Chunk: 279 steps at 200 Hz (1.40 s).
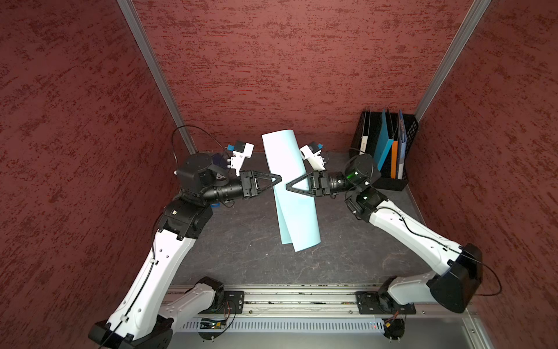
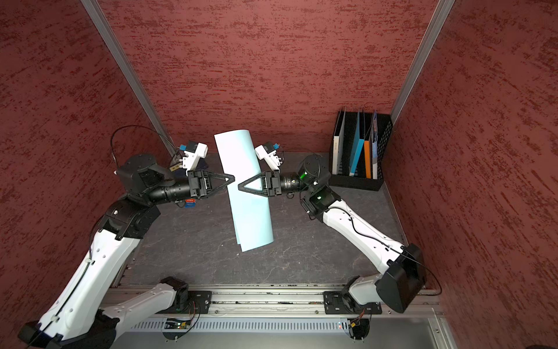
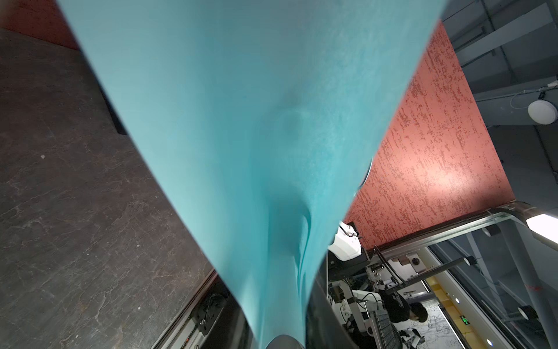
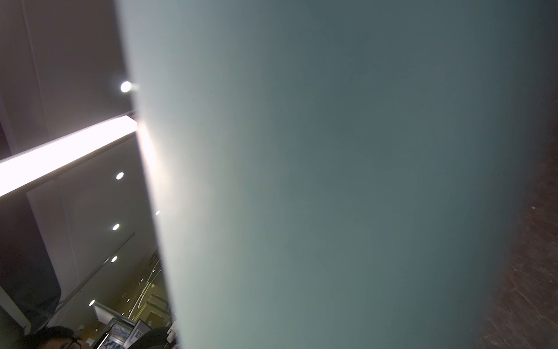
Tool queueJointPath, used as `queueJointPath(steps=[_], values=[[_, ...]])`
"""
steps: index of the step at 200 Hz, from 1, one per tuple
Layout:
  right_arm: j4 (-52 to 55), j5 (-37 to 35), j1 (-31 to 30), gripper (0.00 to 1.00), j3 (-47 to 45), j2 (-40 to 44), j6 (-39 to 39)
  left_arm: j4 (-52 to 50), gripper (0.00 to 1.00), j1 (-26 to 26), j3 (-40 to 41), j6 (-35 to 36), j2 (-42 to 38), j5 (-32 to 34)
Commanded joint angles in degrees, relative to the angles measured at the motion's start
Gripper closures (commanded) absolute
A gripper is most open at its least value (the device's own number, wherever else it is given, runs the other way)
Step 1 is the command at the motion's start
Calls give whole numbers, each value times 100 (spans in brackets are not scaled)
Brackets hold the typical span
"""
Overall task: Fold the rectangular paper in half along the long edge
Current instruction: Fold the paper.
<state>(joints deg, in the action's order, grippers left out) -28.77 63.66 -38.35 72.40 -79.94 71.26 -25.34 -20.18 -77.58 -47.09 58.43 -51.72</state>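
Held mid-frame above the tabletop (image 1: 235, 247), the rectangular paper (image 1: 297, 217) is loosely doubled, pinched by the left gripper (image 1: 279, 179); whether the right gripper (image 1: 288, 186) grips it I cannot tell; aligning and creasing likely remain.

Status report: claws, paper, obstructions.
Left claw pinching pale sky-blue rectangular paper sheet, raised. Right claw overlapping it, grip unclear. Sheet bowed over lengthwise, uncreased. Black mesh file rack well clear.

Black triangular left hand (image 1: 279, 179) and right hand (image 1: 287, 186) cap white-shelled, black-jointed arms (image 1: 157, 272).
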Motion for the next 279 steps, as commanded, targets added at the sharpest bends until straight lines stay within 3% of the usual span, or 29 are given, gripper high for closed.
queueJointPath(steps=[1,47,91,120,180,184,186,191,279], values=[[-541,195,-68,64,186,12,218,188,82,32,-7,16,-47,-76],[-1071,273,-85,64,137,-58,570,200,88,32,-7,8,-43,-76],[-1097,279,-89,61,121,-65,579,183,100,32,2,16,-46,-72],[-358,207,-85,50,159,16,75,185,100,32,6,7,-58,-71],[1972,-439,-72,40,583,359,-1646,144,100,32,-60,-9,-11,-161],[2097,-484,-74,38,618,369,-1730,148,100,32,-56,-14,-1,-184],[2153,-501,-76,30,635,366,-1765,154,100,32,-55,-20,1,-192],[2255,-552,-76,26,654,381,-1850,161,100,32,-49,-32,15,-206],[2900,-1174,48,28,705,576,-2375,270,100,-11,-74,-158,169,-622]])
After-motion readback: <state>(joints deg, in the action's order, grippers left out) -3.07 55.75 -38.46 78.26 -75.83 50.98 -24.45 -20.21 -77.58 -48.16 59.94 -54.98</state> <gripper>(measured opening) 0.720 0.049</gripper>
